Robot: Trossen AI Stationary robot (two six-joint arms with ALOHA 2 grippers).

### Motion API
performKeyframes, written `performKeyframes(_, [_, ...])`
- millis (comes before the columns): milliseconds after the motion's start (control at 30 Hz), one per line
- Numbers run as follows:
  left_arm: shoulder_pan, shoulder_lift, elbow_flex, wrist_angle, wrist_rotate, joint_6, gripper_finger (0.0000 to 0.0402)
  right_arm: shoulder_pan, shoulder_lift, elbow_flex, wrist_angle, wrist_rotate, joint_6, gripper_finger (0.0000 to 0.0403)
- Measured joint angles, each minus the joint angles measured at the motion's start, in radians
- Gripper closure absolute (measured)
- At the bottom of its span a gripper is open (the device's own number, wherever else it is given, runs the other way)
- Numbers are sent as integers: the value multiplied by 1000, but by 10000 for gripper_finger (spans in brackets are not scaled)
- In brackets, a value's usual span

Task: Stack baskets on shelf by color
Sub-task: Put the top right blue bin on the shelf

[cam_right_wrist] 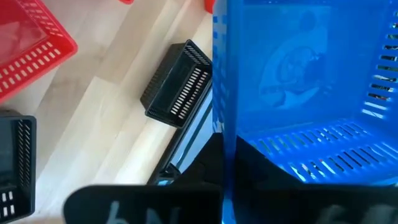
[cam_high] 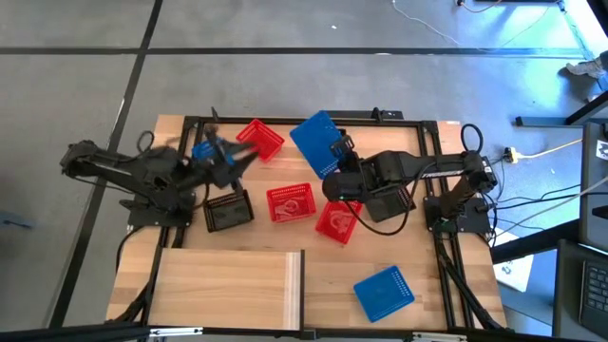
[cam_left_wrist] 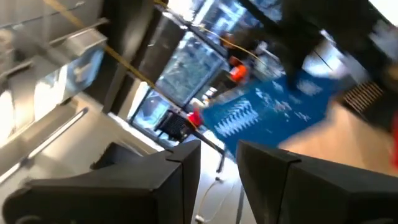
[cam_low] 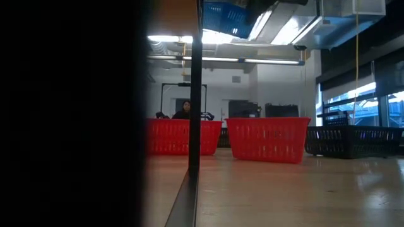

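Blue mesh-walled plastic basket (cam_high: 318,141) held up over the table's far side, clamped in the right gripper (cam_high: 340,148).

Its grid walls fill the right half of the right wrist view; no writing is readable on it. Below lie red mesh baskets (cam_high: 291,203), a black mesh basket (cam_high: 228,211) and another blue one (cam_high: 385,292) near the pale wooden shelf panel (cam_high: 226,285). The left gripper (cam_high: 226,155) hangs beside them, fingers (cam_left_wrist: 180,168) partly open, empty.
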Motion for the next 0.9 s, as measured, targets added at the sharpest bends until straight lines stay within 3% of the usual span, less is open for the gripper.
performKeyframes(167, [40,96,250,-226,1,-75,303,-15,0,0,-4,0,-46,402])
performKeyframes(333, [86,213,503,-643,2,-382,303,-34,0,0,-5,0,-151,402])
performKeyframes(433, [115,293,609,-770,1,-598,303,-45,0,0,-5,21,-180,402])
performKeyframes(533, [129,362,667,-776,3,-758,303,-56,0,0,-5,67,-176,402])
performKeyframes(633, [135,419,697,-773,5,-819,303,-61,0,0,-4,113,-177,402])
performKeyframes(900, [184,556,700,-731,-8,-732,303,-61,0,0,0,175,-155,402])
